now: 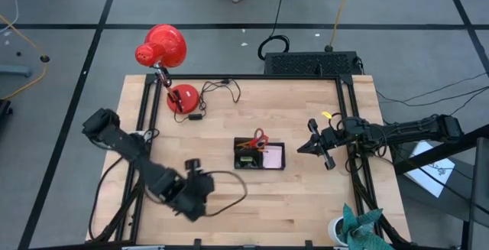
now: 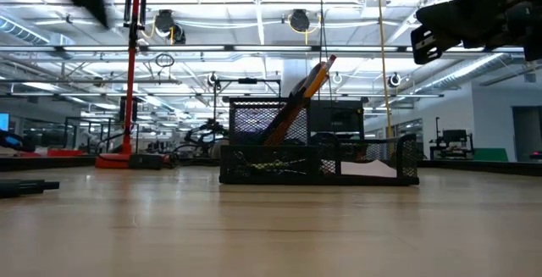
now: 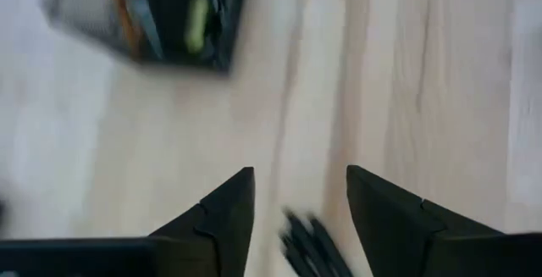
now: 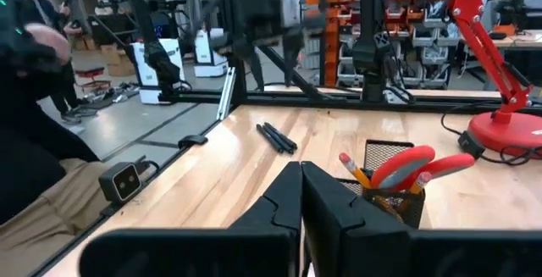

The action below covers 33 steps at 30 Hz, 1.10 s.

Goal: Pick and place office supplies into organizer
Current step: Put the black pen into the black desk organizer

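We see the organizer mid-surface, red-handled scissors and orange pencils standing in it. Left tool spread over black pens near the left edge. Right tool pressed together, empty, near the right edge.

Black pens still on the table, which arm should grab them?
Left. The left gripper hangs open right over the black pens, jaws either side. The right gripper is shut and sits past the organizer, farther away.
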Available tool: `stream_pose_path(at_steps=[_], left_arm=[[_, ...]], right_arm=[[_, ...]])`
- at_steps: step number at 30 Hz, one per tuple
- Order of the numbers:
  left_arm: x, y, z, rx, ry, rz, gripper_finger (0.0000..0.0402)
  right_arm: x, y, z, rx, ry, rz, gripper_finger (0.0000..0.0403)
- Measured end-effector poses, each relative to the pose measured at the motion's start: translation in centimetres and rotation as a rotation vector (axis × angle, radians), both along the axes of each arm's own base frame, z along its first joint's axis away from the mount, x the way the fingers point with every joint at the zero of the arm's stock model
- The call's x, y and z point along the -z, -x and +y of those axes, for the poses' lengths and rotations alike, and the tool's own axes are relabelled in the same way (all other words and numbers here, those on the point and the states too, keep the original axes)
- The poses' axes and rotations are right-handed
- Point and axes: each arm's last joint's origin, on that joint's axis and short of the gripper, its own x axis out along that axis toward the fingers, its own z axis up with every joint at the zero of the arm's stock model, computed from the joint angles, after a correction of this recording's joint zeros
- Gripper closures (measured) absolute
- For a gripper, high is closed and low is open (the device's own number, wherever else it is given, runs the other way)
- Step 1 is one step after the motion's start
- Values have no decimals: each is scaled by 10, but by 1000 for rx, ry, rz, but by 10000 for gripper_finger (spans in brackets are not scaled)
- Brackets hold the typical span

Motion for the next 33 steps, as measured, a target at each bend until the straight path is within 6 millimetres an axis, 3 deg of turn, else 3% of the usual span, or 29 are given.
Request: stream_pose_path(at_steps=[7, 14, 33], left_arm=[[64, 37, -7, -287, 82, 33, 209], [105, 49, 2, -340, 162, 72, 204], [114, 49, 17, -357, 122, 110, 204]], right_arm=[[-1, 0, 0, 0, -1, -6, 403], [-1, -1, 0, 3, -1, -8, 403], [-1, -1, 0, 4, -1, -7, 403]])
